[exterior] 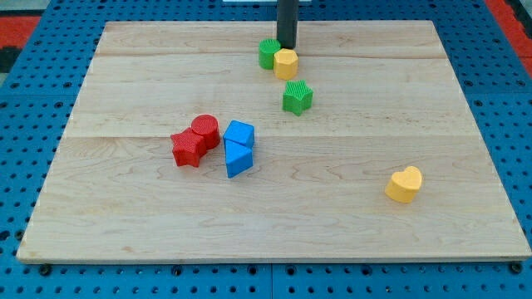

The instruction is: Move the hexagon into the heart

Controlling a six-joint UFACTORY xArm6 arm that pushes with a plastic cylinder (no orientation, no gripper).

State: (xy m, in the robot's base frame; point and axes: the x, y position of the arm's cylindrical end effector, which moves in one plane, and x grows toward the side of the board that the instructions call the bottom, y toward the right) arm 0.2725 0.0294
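Tip (287, 47) of rod, no end effector fitted so nothing grasped, touches far side of yellow hexagon (286, 63); yellow heart (405, 184) well apart, near right.

Pale wooden board (125, 216) of joined planks, lying on a blue pegboard surface (25, 166). On it, far centre: green cylinder (268, 53) touching yellow hexagon (286, 63); green star-like block (297, 96) just nearer. Left of centre: red cylinder (205, 130) against red star (188, 149); beside them blue block (239, 134) with blue triangle (238, 159) touching its near side. Near right, well apart: yellow heart (405, 183)
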